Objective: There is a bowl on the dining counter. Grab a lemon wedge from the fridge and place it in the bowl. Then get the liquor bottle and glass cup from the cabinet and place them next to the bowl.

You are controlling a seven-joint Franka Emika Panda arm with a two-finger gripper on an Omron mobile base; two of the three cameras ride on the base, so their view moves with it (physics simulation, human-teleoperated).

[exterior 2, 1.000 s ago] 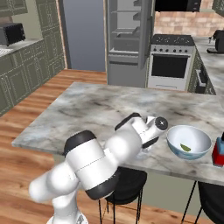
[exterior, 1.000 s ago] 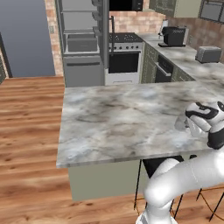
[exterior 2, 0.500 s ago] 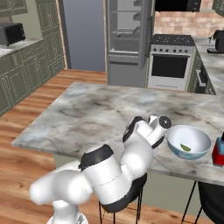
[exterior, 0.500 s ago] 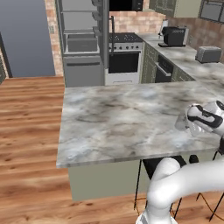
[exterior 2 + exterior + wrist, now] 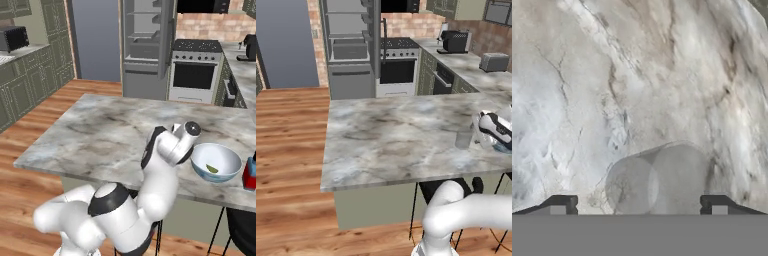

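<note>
Glass cup set down on the marble counter, end effector spread wide beside it.

The end effector (image 5: pixel 638 205) hangs over the counter (image 5: pixel 391 135) with its two dark fingertips (image 5: pixel 559 204) well apart, the clear glass cup (image 5: pixel 659 179) standing upright just beyond them, touching neither. From the left base view the glass cup sits near the counter's right edge, just beside the robot's hand. From the right base view the bowl (image 5: pixel 217 162) rests close by with the lemon wedge (image 5: pixel 212 169) inside, and the liquor bottle (image 5: pixel 249 173) stands just beyond it. The fridge (image 5: pixel 145 47) stands open in the background.
</note>
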